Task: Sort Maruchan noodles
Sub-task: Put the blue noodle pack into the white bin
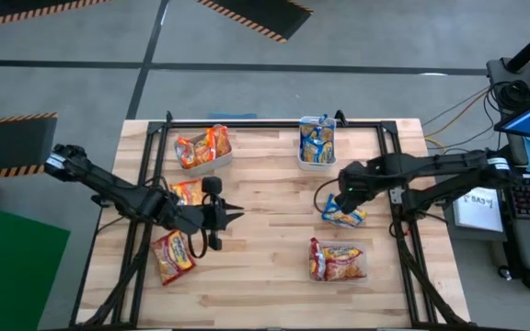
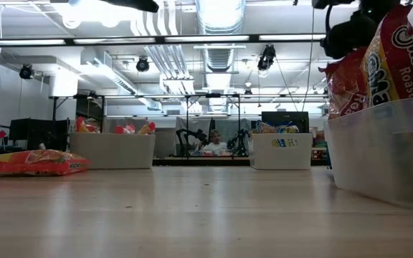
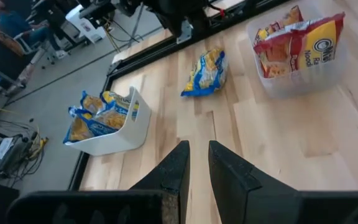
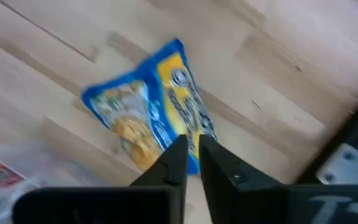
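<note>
A blue-and-yellow noodle packet [image 1: 343, 217] [image 4: 148, 106] lies flat on the table right of centre. My right gripper [image 1: 337, 199] [image 4: 191, 142] hovers shut just above one end of it. My left gripper [image 1: 237, 217] [image 3: 197, 149] is shut over bare wood left of centre, pointing toward the table's right. An orange packet and a red one lie flat beside the left arm. A far-left bin [image 1: 205, 148] holds orange packets, a far-centre bin [image 1: 317, 143] blue-and-yellow ones, and a near-right bin [image 1: 339, 261] red ones.
A black frame [image 1: 389, 175] runs along the table's left, far and right sides. Bare wood [image 1: 274, 211] lies between the two grippers. In the low view the red-packet bin [image 2: 382, 158] stands close on the right, and an orange packet [image 2: 31, 163] lies on the left.
</note>
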Controlling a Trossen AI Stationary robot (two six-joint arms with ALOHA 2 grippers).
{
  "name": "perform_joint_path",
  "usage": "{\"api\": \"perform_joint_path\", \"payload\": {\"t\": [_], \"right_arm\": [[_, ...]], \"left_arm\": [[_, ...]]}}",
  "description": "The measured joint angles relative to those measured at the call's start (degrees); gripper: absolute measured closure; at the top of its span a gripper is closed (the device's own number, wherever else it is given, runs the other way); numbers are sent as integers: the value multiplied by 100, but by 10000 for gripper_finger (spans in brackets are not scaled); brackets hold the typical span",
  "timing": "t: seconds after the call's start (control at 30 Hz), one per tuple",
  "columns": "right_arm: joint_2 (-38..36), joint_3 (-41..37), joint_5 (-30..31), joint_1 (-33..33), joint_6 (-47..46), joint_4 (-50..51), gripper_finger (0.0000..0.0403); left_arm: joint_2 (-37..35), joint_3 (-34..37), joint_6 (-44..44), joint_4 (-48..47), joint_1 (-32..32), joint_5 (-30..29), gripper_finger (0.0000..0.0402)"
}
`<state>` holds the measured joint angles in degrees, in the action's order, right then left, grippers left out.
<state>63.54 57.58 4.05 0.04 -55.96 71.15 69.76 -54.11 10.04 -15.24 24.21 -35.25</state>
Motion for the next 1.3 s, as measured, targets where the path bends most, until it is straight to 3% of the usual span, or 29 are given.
{"api": "perform_joint_path", "payload": {"t": [0.27, 0.43, 0.7, 0.97, 1.3], "right_arm": [[864, 304, -764, 82, 869, 122, 255], [1270, 150, -862, 381, 1644, -57, 189], [1803, 17, -811, 727, 1931, -774, 151], [2299, 15, -385, 722, 1956, -836, 206], [2659, 15, -343, 720, 1946, -878, 375]], "left_arm": [[0, 101, -5, 15, 0, -26, 359], [0, 103, -11, 15, 0, -26, 359], [0, 131, -6, 17, -3, -30, 359], [0, 141, -100, 9, -3, -30, 359], [0, 141, -111, -33, -3, -30, 359]]}}
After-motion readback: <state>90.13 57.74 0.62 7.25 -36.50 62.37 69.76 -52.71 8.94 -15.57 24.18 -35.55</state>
